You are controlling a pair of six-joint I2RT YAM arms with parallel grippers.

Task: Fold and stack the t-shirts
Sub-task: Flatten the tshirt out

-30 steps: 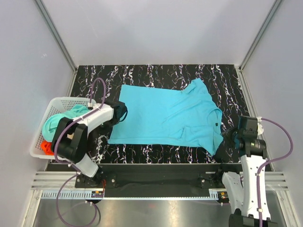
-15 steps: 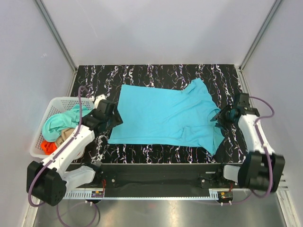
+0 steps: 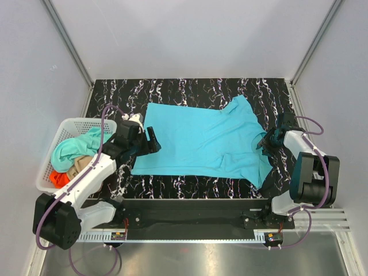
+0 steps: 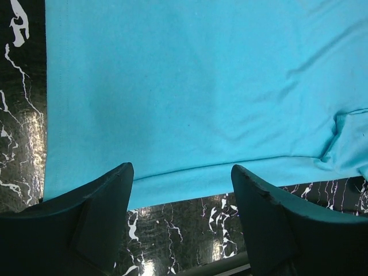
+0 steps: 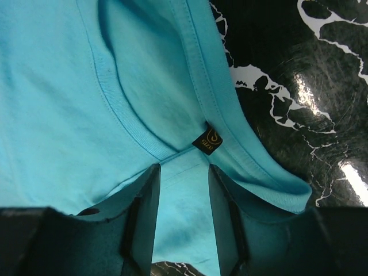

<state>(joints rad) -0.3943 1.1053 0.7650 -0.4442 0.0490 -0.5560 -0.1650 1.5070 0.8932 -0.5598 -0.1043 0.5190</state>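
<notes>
The bright cyan t-shirt (image 3: 201,141) lies spread flat on the black marbled table (image 3: 190,91), hem to the left and collar to the right. My left gripper (image 3: 152,141) is open and hovers over the shirt's hem edge. In the left wrist view, the left gripper (image 4: 181,172) straddles the hem of the cyan cloth (image 4: 190,86) without holding it. My right gripper (image 3: 264,142) is at the collar. In the right wrist view, the right gripper (image 5: 183,172) is open just above the cloth, below the collar's black size label (image 5: 207,140).
A white lattice basket (image 3: 69,122) stands at the table's left edge. It holds a mint-teal shirt (image 3: 73,146), a tan one (image 3: 79,164) and an orange-red one (image 3: 56,179). Grey walls enclose the table on three sides.
My left gripper has swung from beside the basket rightward onto the shirt's hem. My right arm has come down to the collar.
</notes>
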